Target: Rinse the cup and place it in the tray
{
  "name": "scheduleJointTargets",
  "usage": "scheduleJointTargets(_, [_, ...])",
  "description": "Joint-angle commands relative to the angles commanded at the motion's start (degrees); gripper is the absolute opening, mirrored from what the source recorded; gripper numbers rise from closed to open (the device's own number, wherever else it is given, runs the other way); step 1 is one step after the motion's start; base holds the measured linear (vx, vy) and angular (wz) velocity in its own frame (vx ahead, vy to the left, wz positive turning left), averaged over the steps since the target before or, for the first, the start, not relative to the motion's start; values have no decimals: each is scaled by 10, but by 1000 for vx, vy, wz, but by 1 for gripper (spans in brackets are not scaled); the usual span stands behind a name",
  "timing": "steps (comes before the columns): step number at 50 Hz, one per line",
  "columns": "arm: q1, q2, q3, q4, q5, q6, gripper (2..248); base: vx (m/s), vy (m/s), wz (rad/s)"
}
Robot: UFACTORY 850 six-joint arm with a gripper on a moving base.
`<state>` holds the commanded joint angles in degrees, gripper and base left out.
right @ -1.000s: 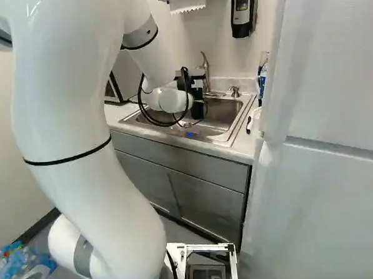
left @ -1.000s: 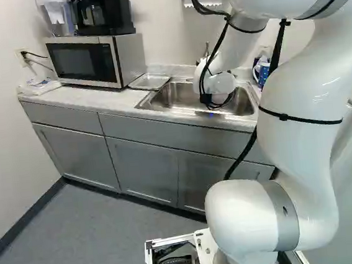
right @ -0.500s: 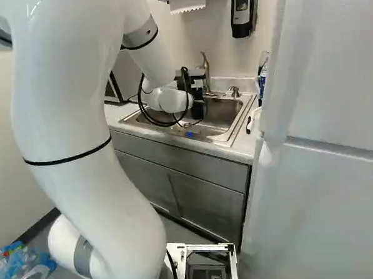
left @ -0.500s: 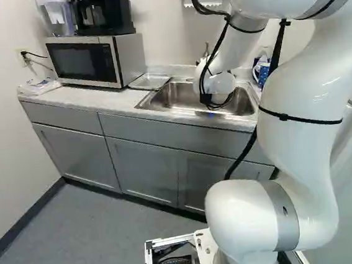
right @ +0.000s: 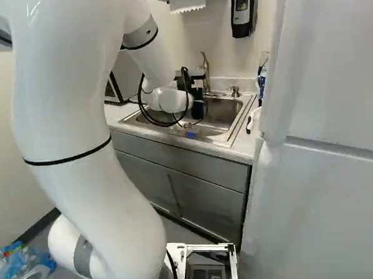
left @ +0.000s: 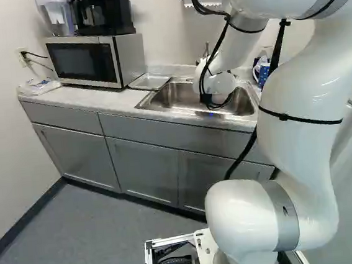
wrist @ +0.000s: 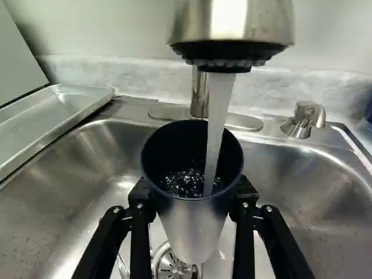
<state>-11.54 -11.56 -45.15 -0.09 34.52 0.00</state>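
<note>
The cup (wrist: 192, 232) sits between the jaws, its dark open mouth facing up toward the faucet head (wrist: 232, 23), which hangs just above and ahead of them. 1 stream of water (wrist: 217, 128) falls past the rim into the cup, and bubbly water glints down inside. Below the jaws lies the basin of the metal sink (wrist: 70, 197), with its round drain (wrist: 168, 264) partly hidden behind the cup. The shallow metal tray (wrist: 35, 122) is off to 1 side of the jaws and ahead of them, on the counter (left: 89, 100) by the sink's edge, next to the microwave (left: 82, 61). Out past the opposite side of the jaws, a blue mug (left: 262, 72) stands near the sink. The white arm (left: 298, 108) rises from its joint, bends over high up, and slopes down to the sink, where its wrist lies nearly level, looped with black cables (right: 141, 101). At the wrist's end the black gripper (right: 198, 107) is over the basin. Its 2 black fingers stand about a cup's width apart and are clamped on the cup from 2 opposite sides, a little below the rim. Ahead of the jaws and to 1 side, a small metal lever (wrist: 302, 119) is fixed to the sink's back ledge.
</note>
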Motion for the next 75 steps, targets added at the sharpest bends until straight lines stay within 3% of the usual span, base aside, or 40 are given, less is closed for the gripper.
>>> scheduleJointTargets(75, [0, 0, 0, 0, 0, 0, 126, 0, 0, 0])
